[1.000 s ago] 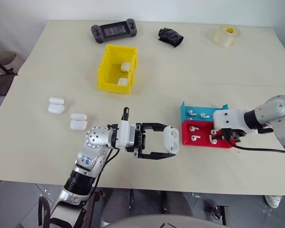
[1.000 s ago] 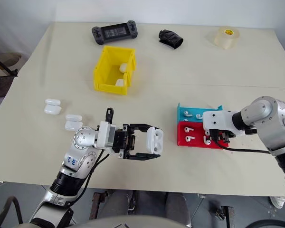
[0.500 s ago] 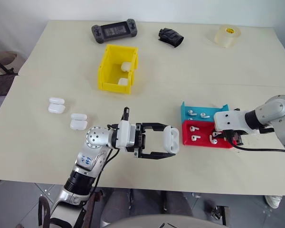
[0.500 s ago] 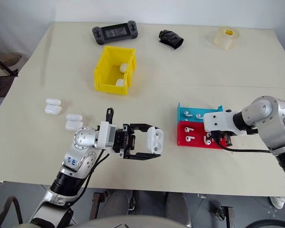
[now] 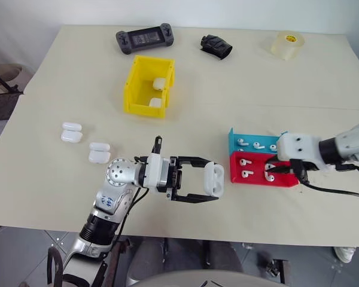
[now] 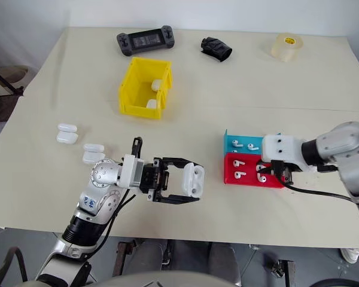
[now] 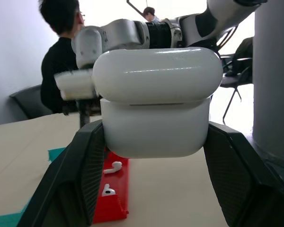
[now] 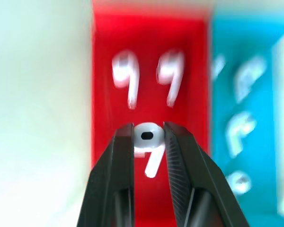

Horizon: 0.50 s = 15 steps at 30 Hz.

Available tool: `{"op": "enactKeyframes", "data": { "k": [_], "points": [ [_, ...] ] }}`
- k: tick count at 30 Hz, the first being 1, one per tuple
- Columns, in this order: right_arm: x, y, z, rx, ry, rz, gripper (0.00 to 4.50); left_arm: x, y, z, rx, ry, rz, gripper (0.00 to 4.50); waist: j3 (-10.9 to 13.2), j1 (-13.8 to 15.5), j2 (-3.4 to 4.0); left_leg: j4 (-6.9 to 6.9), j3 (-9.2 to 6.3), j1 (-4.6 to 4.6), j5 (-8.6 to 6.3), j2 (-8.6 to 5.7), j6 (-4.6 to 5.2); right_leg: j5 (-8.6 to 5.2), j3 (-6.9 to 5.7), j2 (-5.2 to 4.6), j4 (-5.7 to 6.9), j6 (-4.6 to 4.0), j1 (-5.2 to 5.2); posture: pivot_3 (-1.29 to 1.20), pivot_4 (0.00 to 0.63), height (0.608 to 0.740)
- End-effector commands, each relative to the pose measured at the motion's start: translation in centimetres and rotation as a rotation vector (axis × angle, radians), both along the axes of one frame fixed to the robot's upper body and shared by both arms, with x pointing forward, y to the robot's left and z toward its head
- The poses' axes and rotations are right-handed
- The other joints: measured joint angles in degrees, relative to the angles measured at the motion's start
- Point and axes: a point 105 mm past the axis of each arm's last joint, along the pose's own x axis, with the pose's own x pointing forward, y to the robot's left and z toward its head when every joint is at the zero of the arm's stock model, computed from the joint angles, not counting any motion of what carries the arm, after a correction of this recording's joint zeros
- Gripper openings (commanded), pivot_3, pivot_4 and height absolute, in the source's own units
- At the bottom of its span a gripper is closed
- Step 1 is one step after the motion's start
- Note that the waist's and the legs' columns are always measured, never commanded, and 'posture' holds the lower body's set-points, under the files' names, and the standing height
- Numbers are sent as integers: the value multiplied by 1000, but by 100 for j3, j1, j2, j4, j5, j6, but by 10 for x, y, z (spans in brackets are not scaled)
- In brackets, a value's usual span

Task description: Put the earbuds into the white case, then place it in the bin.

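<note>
The left arm reaches across the front of the table, its left gripper (image 5: 210, 182) pointing level toward the robot's right, fingers clamped on the white case (image 5: 213, 177). The right arm bends in from the right; the right gripper (image 8: 148, 134) pinches an earbud (image 8: 149, 142) between its fingertips

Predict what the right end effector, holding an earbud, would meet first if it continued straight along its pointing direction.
Probably the shallow red plastic tray: the right end effector, gripping a glossy white earbud, points at its floor, though depth is unclear.
</note>
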Motion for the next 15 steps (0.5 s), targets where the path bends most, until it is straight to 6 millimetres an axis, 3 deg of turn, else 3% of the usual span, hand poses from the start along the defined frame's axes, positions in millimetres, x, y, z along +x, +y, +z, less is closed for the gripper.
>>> {"op": "enactKeyframes", "data": {
  "k": [1,7,10,15],
  "points": [
    [-22,15,36,237,-78,10,545,1,2,14,-60,-13,-49,2759,1,22,-2,2,-6,-1,0,0,0,0,-6,0,0,0,3,0,150,740],
    [-44,52,75,835,-160,-37,545,8,4,12,-63,14,-70,2759,4,-19,-7,5,-12,1,1,2,-1,2,-18,0,1,3,12,0,150,740],
    [-53,70,69,970,-150,-56,545,13,2,12,-55,42,-69,2759,4,-9,-7,1,-20,3,5,4,-9,2,-25,3,9,3,10,0,150,740],
    [-58,100,83,1182,-254,-33,545,21,1,18,-54,97,-67,2759,4,-19,-6,4,-19,3,6,-5,-7,2,-13,0,12,4,9,0,150,740]
  ]
}}
